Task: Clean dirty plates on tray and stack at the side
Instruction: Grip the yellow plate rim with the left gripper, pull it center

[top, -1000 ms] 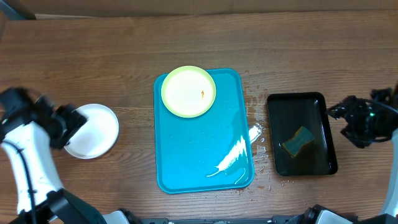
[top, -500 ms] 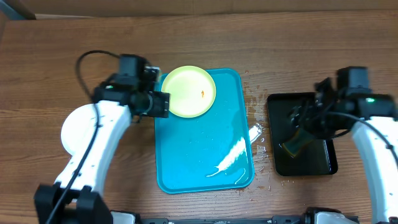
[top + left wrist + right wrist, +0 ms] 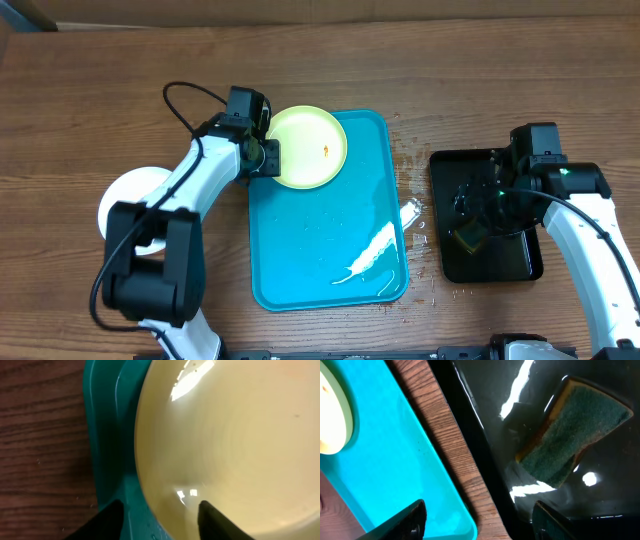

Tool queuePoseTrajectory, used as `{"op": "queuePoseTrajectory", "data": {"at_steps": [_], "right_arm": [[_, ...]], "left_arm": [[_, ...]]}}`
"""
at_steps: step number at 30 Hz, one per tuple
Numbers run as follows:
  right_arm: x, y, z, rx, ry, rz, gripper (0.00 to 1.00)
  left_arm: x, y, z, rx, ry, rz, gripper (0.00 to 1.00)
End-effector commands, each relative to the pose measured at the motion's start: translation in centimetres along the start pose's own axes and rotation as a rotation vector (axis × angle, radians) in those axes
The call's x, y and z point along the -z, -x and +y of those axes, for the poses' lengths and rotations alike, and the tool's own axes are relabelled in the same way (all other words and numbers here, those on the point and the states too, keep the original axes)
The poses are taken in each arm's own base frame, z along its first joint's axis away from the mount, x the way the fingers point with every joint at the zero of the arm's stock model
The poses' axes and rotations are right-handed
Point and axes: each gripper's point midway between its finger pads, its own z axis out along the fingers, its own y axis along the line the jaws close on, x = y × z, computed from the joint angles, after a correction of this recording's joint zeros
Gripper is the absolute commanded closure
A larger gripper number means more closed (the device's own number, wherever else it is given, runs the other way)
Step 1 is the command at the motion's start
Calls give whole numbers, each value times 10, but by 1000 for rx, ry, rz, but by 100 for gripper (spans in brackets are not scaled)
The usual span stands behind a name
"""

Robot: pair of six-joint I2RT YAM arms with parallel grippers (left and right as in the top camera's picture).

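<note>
The pale yellow-green plate (image 3: 305, 147) with a small orange smear lies in the far left corner of the turquoise tray (image 3: 330, 220). My left gripper (image 3: 264, 156) is open at the plate's left rim. In the left wrist view one finger is over the tray's rim (image 3: 107, 435) and the other over the plate (image 3: 230, 435). A white plate (image 3: 122, 192) lies on the table left of the tray, partly hidden by my left arm. My right gripper (image 3: 478, 207) is open above the black tray (image 3: 520, 260), close to the sponge (image 3: 468, 237).
The sponge (image 3: 575, 430), green and yellow, lies in the wet black tray (image 3: 485, 450). White light reflections show on the turquoise tray's near right part. Water drops (image 3: 412, 215) wet the wood between the two trays.
My left gripper has moved right, up to the yellow-green plate's rim. My right gripper has shifted down and left over the black tray towards the sponge.
</note>
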Motion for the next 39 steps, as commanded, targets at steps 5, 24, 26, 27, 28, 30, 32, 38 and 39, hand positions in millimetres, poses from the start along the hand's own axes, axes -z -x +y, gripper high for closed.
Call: {"op": "queuePoseTrajectory", "data": {"at_steps": [5, 24, 26, 27, 28, 30, 32, 38, 39], "right_arm": [[0, 1, 0, -6, -8, -10, 31], [-1, -2, -2, -10, -15, 1, 26], [-5, -4, -6, -27, -27, 6, 26], [-8, -4, -13, -67, -60, 2, 27], [-11, -5, -23, -114, -103, -8, 31], [-19, -5, -38, -164, -164, -30, 35], [-30, -8, -47, -201, -190, -33, 35], [-67, -10, -61, -283, -201, -23, 39], [-74, -12, -65, -299, -209, -12, 44]], "left_arm": [[-8, 0, 1, 81, -1, 16, 96], [34, -108, 0, 147, 64, 458, 75], [36, -111, -6, 138, 47, 470, 66], [37, -113, -10, 136, 32, 477, 64], [39, -114, -14, 131, 22, 478, 62], [43, -113, -18, 114, 19, 467, 61], [49, -112, -22, 99, 13, 451, 57], [74, -106, -30, 58, -7, 376, 49], [78, -103, -30, 57, -9, 358, 49]]}}
